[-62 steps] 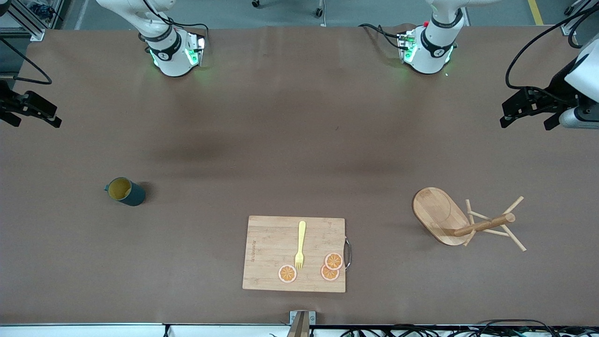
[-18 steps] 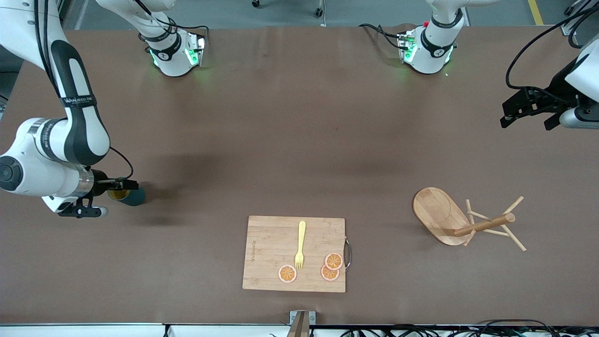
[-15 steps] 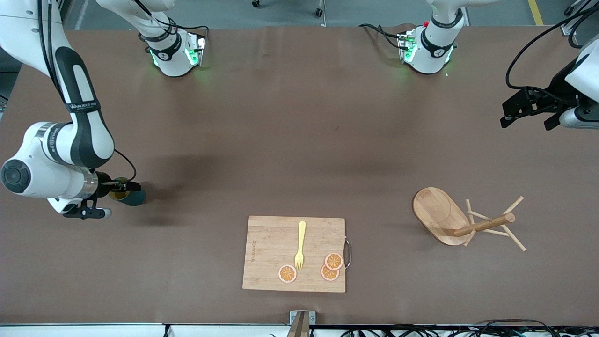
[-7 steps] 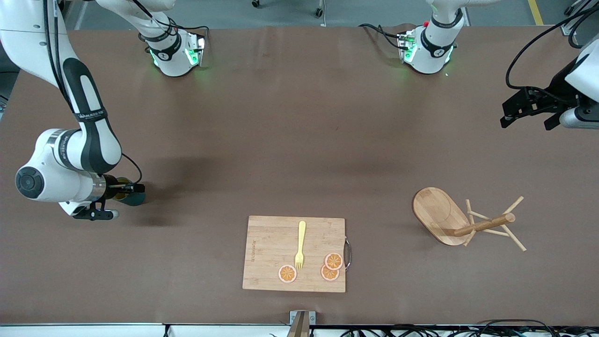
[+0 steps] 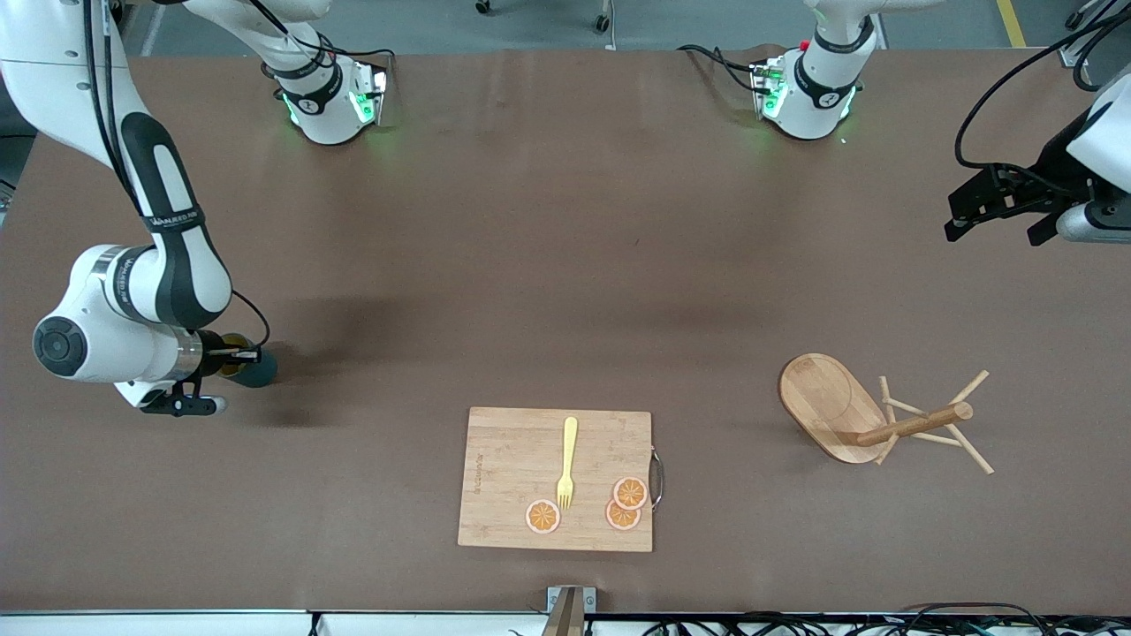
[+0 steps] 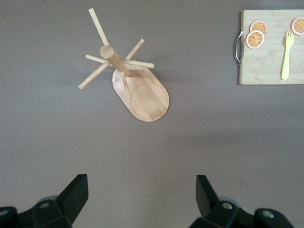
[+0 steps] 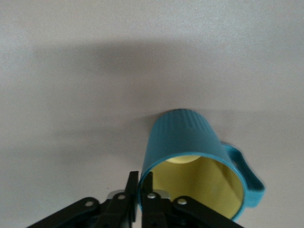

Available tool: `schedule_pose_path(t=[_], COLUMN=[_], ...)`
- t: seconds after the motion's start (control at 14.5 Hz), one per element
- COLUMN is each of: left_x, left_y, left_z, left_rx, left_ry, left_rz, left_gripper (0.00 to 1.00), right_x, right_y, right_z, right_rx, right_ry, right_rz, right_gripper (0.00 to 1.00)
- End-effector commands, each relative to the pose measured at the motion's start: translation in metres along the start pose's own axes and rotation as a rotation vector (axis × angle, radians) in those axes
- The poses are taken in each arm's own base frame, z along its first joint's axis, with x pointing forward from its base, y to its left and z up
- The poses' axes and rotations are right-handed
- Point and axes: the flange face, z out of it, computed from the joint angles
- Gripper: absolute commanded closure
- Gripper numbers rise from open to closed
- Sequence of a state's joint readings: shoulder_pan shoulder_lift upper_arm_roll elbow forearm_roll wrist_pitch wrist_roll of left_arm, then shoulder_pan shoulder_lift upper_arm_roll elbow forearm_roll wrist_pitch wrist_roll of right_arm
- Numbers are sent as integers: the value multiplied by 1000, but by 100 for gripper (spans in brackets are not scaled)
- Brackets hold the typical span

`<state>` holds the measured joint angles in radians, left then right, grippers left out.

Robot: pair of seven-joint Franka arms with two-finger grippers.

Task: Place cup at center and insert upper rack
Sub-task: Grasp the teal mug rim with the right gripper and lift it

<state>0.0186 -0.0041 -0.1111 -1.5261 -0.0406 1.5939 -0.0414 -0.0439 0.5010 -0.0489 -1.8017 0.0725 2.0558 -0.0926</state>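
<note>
From the front, the right gripper (image 5: 250, 356), open around the cup's rim half a second ago, now pinches the cup (image 5: 256, 370) near the right arm's end of the brown desk (image 5: 548, 265). The upper rack (image 5: 870, 418) stands upright, post pointing up. The left gripper (image 5: 994, 212) waits with its fingers spread.

The left wrist view shows the rack (image 6: 128, 78) standing beside the cutting board (image 6: 270, 47).

In the right wrist view, the fingers (image 7: 130, 202) clamp the cup's wall (image 7: 190, 142), which stands upright.
</note>
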Motion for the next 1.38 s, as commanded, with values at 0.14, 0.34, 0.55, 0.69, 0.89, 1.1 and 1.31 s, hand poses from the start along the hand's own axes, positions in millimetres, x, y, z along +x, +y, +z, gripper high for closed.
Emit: schedule_pose_path(t=[0.14, 0.34, 0.55, 0.69, 0.89, 1.1, 1.31], left_x=[-5, -5, -5, -5, -5, -5, -5], left_y=[-1, -1, -1, -1, -1, -1, -1], left_z=[-6, -6, -6, -6, -6, -6, -6], left_rx=[-6, -6, -6, -6, -6, -6, -6], left_ry=[8, 6, 6, 6, 6, 6, 8], left_rz=[14, 14, 14, 14, 14, 14, 14], left_gripper=[0, 0, 0, 0, 0, 0, 0], right_x=[-6, -2, -3, -11, -31, -61, -99], right_y=[-30, -83, -175, -237, -327, -420, -500], right_z=[-8, -41, -69, -61, -59, -42, -25], right_rx=[14, 5, -19, -38, -49, -65, -68], right_ry=[-32, -43, 8, 15, 37, 58, 82], right_rz=[-47, -122, -240, -252, -201, -143, -113], right_gripper=[100, 100, 100, 100, 100, 100, 100])
